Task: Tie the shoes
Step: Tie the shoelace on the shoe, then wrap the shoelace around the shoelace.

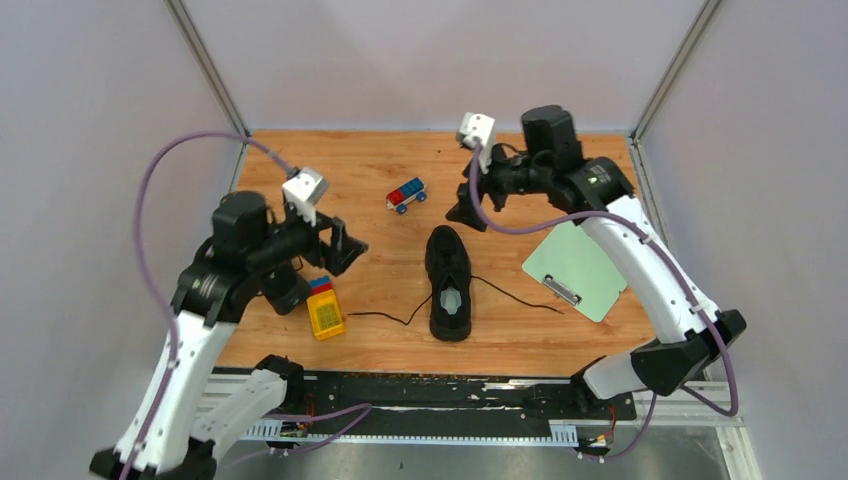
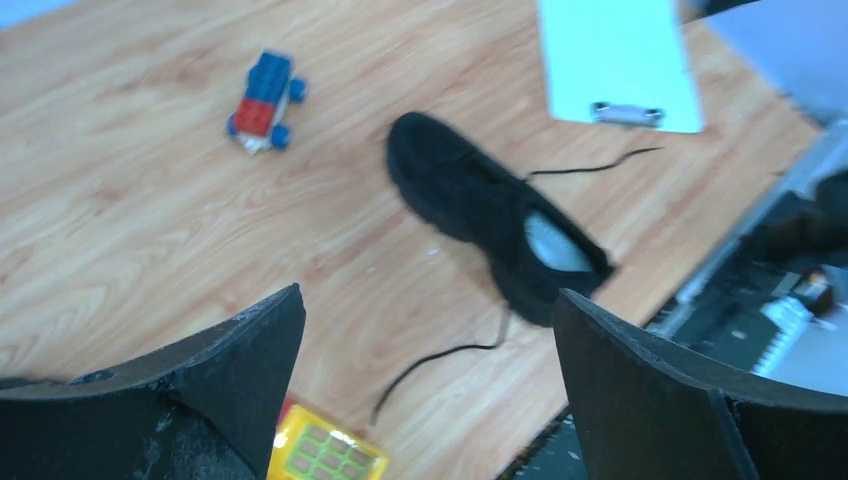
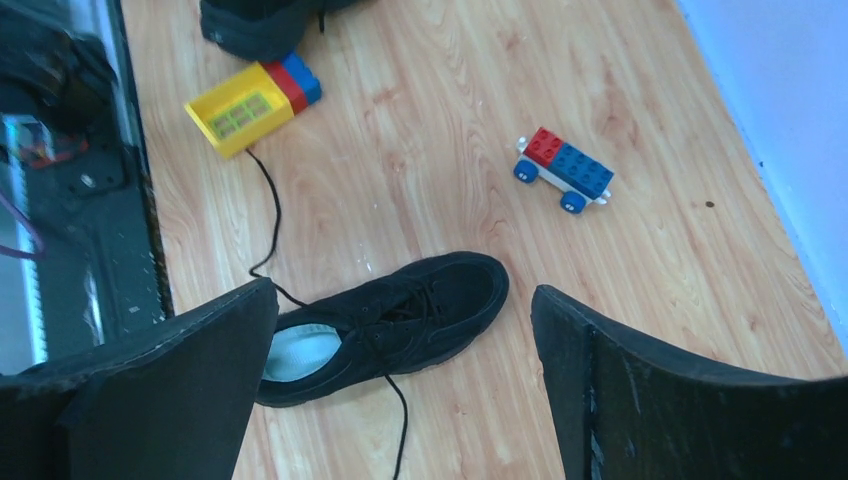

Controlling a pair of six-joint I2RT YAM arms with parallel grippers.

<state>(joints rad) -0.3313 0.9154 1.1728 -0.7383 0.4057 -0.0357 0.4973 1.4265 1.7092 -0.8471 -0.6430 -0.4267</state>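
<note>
The shoe (image 1: 448,285) lies in the middle of the wood-grain surface (image 1: 330,160), its long axis running away from the bases, toe far. It is soft black fabric with a pale grey insole (image 1: 450,298). Thin laces (image 1: 386,317) trail loose to either side. The right fingers (image 3: 680,390) hang just beyond the toe and are the nearer. The left fingers (image 2: 200,400) are off to its left. Both are spread wide and empty.

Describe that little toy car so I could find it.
Find the black shoe in the middle of the wooden table. Just past its toe, slightly left, sits the toy car. It alone has wheels, blue, under red and blue bricks.
</note>
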